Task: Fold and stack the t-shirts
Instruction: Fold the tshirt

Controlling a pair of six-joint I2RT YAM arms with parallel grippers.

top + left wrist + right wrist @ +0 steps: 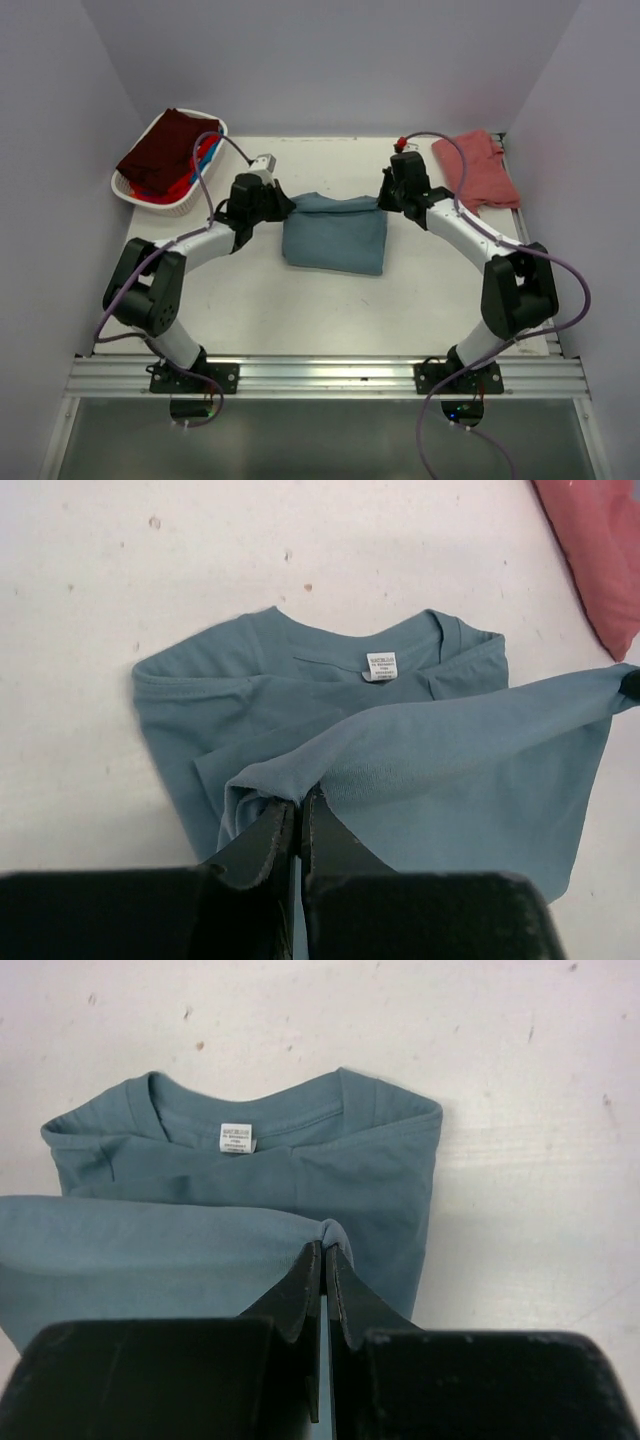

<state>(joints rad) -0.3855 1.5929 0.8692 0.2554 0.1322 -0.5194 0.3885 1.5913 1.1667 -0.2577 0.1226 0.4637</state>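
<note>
A white oval basket sat at the far left corner of the white table. Small dark specks marked the tabletop. A metal rail ran along its near edge, and pale walls enclosed it.

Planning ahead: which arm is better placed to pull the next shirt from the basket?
Probably left: the basket sits far-left, nearer the left gripper; the right gripper is across the teal shirt, which both pinch.

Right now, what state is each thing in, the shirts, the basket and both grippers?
teal-blue t-shirt: partly folded, one edge lifted.
salmon-red t-shirt: lying flat, not held.
white basket: holds shirts.
maroon t-shirt: on top in it.
left gripper: shut on teal-blue t-shirt.
right gripper: shut on teal-blue t-shirt.
</note>
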